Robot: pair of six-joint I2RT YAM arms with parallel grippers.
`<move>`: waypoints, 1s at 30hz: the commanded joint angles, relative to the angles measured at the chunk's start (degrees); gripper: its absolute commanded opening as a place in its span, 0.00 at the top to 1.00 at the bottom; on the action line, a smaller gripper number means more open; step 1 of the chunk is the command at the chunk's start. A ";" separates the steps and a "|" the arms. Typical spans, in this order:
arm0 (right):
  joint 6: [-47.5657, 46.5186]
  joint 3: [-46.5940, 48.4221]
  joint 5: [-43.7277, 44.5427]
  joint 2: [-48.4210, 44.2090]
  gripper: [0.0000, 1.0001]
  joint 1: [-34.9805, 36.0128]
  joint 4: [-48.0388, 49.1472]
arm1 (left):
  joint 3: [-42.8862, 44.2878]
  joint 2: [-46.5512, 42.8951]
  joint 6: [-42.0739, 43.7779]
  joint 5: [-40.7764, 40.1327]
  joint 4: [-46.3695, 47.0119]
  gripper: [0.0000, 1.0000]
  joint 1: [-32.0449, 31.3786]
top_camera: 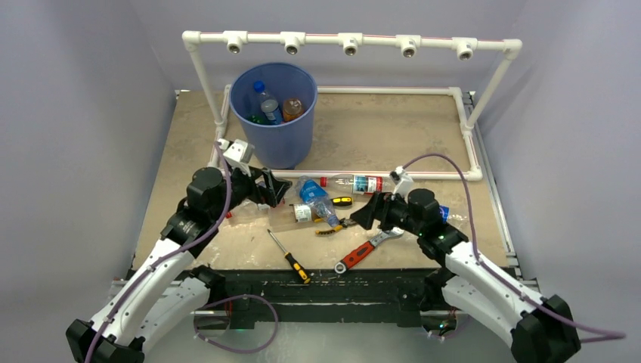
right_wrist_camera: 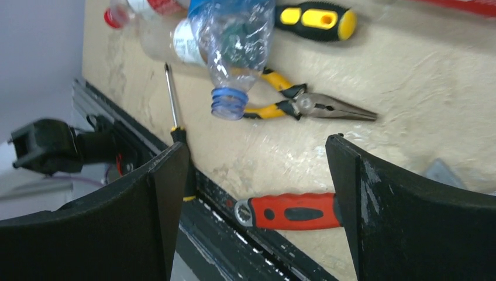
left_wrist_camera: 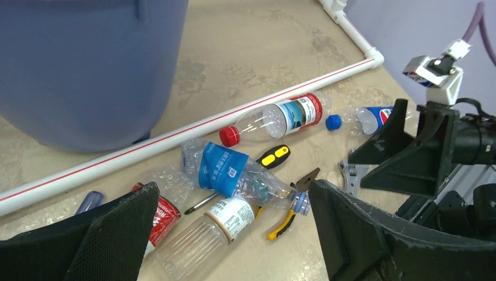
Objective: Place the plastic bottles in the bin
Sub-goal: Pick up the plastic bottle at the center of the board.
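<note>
The blue bin [top_camera: 274, 113] stands at the back left with a clear bottle [top_camera: 266, 102] and an orange one [top_camera: 292, 108] inside; it also fills the top left of the left wrist view [left_wrist_camera: 88, 64]. Bottles lie between the arms: a red-capped clear bottle [top_camera: 355, 183] [left_wrist_camera: 275, 119], a crushed blue-label bottle [top_camera: 314, 198] [left_wrist_camera: 234, 175], a clear white-label bottle [left_wrist_camera: 202, 237], a red-label bottle [left_wrist_camera: 161, 216] and a blue-capped bottle [left_wrist_camera: 362, 119]. My left gripper [top_camera: 276, 189] [left_wrist_camera: 233, 193] is open and empty, just left of the pile. My right gripper [top_camera: 363, 215] [right_wrist_camera: 257, 146] is open and empty, right of it.
Yellow-handled pliers [top_camera: 330, 225], a long screwdriver [top_camera: 289, 257], a red-handled wrench [top_camera: 363, 252] [right_wrist_camera: 295, 211] and a black-and-yellow screwdriver handle [top_camera: 342, 201] lie among and in front of the bottles. The white pipe frame [top_camera: 351, 41] rings the back of the table, one rail behind the pile.
</note>
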 commanded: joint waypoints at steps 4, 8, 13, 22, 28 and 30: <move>-1.30 5.02 4.42 9.03 0.11 11.69 9.29 | 0.16 -4.36 -0.60 -2.90 0.91 0.01 -0.09; -1.62 7.72 9.96 15.24 0.10 17.57 9.78 | -0.23 -5.48 -0.42 -3.77 0.87 0.01 -0.09; -0.86 9.67 14.79 22.15 0.12 18.33 10.29 | -0.33 -5.64 -0.22 -6.01 0.18 0.01 -0.04; -0.82 12.16 15.88 29.93 0.18 18.54 13.49 | -0.34 -4.71 -0.36 -7.06 -0.19 0.02 -0.09; -1.57 13.96 15.65 34.12 0.28 18.86 14.69 | -0.33 -4.93 -0.29 -7.55 -0.39 0.05 -0.09; -1.78 14.40 15.51 35.36 0.38 18.86 14.63 | -0.31 -5.18 -0.29 -7.80 -0.37 0.05 -0.09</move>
